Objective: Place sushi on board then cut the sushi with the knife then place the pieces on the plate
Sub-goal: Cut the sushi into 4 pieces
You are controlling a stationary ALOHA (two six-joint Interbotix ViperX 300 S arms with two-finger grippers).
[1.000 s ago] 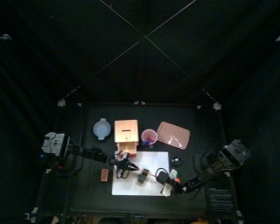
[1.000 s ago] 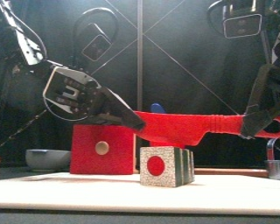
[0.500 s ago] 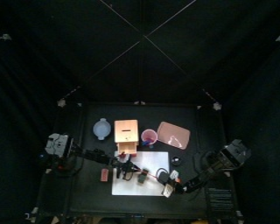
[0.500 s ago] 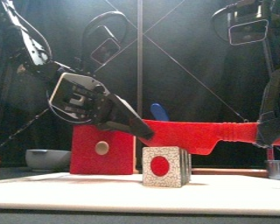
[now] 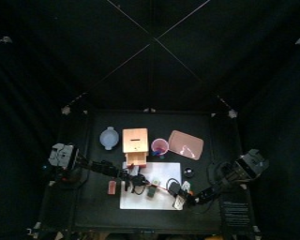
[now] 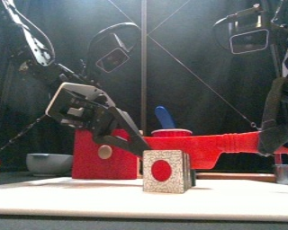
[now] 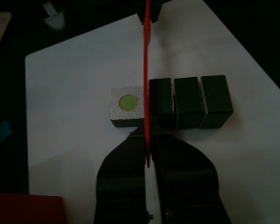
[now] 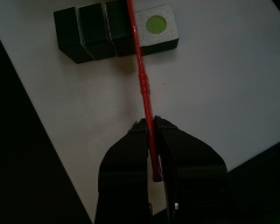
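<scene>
The sushi roll (image 6: 168,171) lies on the white board (image 5: 167,170). Its far end slice (image 7: 129,102), pale with a green circle on top, sits beside three dark green blocks (image 7: 189,101). A red knife (image 6: 204,145) is down in the roll, its blade (image 7: 146,70) between the end slice and the blocks. My left gripper (image 7: 146,140) is shut on the blade's tip end, at the roll's left in the front view. At the right, my right gripper (image 8: 152,124) is shut on the handle end.
Behind the board stand the wooden box with its red drawer front (image 6: 98,153), a red cup (image 5: 160,145) holding a blue knife (image 6: 162,117), and the pink tray (image 5: 187,142). A blue-grey bowl (image 6: 48,163) sits at the back left.
Both grippers have come down with the red knife, which now sits down in the sushi roll. The roll has turned a little.
</scene>
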